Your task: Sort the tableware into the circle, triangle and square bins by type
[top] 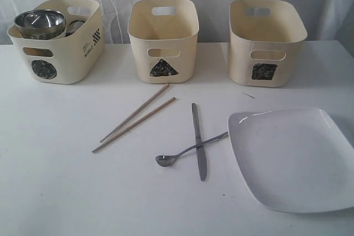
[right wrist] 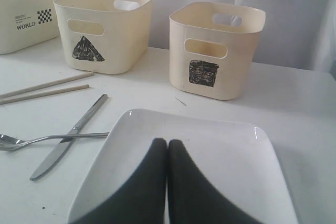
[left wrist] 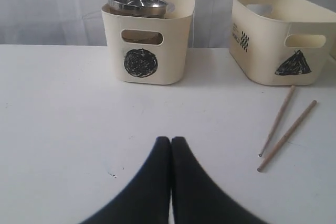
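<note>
Three cream bins stand at the back: the circle bin (top: pixel 55 42) holding a shiny steel bowl (top: pixel 40 21), the triangle bin (top: pixel 164 40) and the square bin (top: pixel 264 42). Two wooden chopsticks (top: pixel 135 117) lie mid-table. A metal knife (top: pixel 198 139) and a metal spoon (top: pixel 188 150) lie crossed beside the large white square plate (top: pixel 296 158). My left gripper (left wrist: pixel 171 140) is shut and empty above bare table, facing the circle bin (left wrist: pixel 147 38). Shut and empty too, my right gripper (right wrist: pixel 167 142) hovers over the plate (right wrist: pixel 210 145). Neither arm shows in the exterior view.
A white curtain hangs behind the bins. The white table (top: pixel 50 181) runs to the front edge. A thin dark sliver (top: pixel 248 95) lies in front of the square bin.
</note>
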